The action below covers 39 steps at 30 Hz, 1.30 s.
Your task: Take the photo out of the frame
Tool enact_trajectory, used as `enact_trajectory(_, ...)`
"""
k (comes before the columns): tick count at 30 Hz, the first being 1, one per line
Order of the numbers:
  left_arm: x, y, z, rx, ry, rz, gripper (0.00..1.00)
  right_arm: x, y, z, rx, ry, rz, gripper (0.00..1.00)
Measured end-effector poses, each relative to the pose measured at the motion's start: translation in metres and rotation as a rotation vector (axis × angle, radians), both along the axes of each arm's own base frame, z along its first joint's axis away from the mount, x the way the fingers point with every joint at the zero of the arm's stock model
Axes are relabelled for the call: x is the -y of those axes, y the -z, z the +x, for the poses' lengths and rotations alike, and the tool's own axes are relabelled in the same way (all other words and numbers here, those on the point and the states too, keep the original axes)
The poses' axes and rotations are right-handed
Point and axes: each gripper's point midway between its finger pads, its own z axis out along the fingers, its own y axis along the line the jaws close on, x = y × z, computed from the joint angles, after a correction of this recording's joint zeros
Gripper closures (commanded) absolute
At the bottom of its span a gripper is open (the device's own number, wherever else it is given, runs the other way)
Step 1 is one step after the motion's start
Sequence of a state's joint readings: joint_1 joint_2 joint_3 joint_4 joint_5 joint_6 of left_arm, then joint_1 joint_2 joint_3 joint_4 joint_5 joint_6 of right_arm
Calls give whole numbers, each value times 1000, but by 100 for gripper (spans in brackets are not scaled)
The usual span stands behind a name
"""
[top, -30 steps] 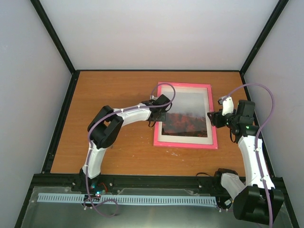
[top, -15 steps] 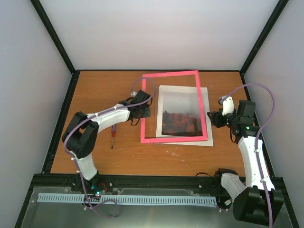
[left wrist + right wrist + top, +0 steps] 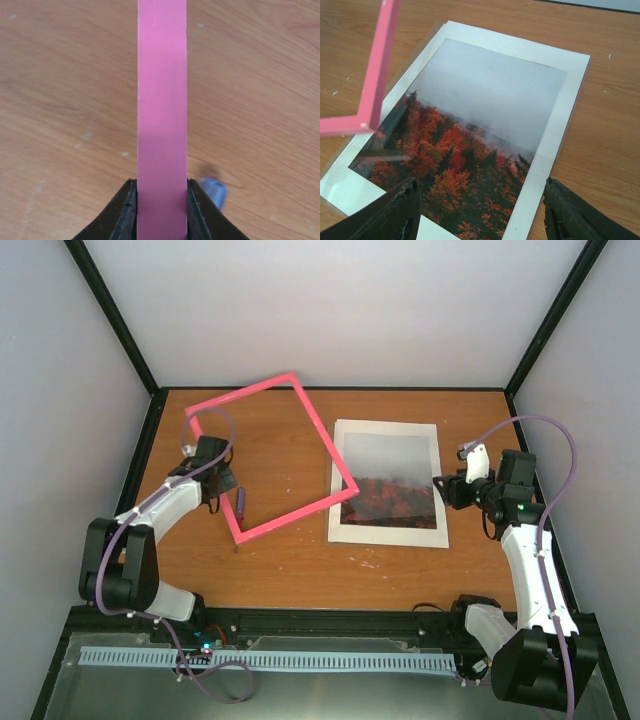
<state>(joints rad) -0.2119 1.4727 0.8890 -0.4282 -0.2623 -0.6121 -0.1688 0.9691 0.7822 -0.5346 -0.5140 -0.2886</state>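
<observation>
Slowly lower the thin pink rectangular frame (image 3: pixel 298 514), clamped in your left gripper (image 3: pixel 161 207), toward the wooden table's (image 3: pixel 300 570) left edge; misty autumn-tree paper photo (image 3: pixel 388 485) lies right, beside your gaping right gripper (image 3: pixel 445 490).

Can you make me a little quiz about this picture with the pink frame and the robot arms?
1. True or false: the left tool is pinching the pink frame.
2. The right tool hangs over the photo. What is it holding? A: the photo. B: the frame. C: nothing.
3. Fill in: the photo shows grey misty sky above ___ trees.

Key: 1 true. 2 C, it is open. 3 red-orange.
</observation>
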Motion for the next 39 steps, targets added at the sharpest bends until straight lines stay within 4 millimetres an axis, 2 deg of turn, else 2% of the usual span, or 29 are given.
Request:
enact_trajectory(5,-45,9,-18,-24,-120,-21,99,-2,1,0,-4,-13,10,34)
enact_trajectory(10,-66,17,-27,-58,-183,-41,99,-3,1,0,-4,-18,13,35)
enact_trajectory(16,-62,25,-33,-92,-177,-70,98,-4,2,-1,-11,-20,12,35)
enact_trajectory(20,-57,35,-54,-116,-182,-105,95,-4,3,-1,-15,-24,16,35)
enact_trajectory(24,-61,44,-83,-173,-206,-87,93,-6,5,-1,-23,-34,23,35)
enact_trajectory(26,-62,47,-89,-196,-214,-75,91,-7,7,-1,-29,-38,28,35)
enact_trajectory(28,-65,45,-90,-191,-222,-61,85,-7,8,-1,-36,-41,33,35)
enact_trajectory(30,-72,40,-93,-183,-239,-28,75,-8,10,-1,-43,-44,36,35)
enact_trajectory(32,-81,34,-96,-175,-265,11,50,-9,12,-1,-50,-47,41,35)
enact_trajectory(33,-85,33,-97,-171,-272,18,40,-9,13,-1,-55,-50,45,35)
enact_trajectory(34,-87,30,-96,-167,-276,22,35,-10,14,0,-60,-53,49,35)
enact_trajectory(37,-91,24,-86,-160,-277,29,27,-10,18,0,-74,-57,56,35)
enact_trajectory(39,-91,23,-77,-163,-258,30,27,-11,20,0,-83,-57,58,35)
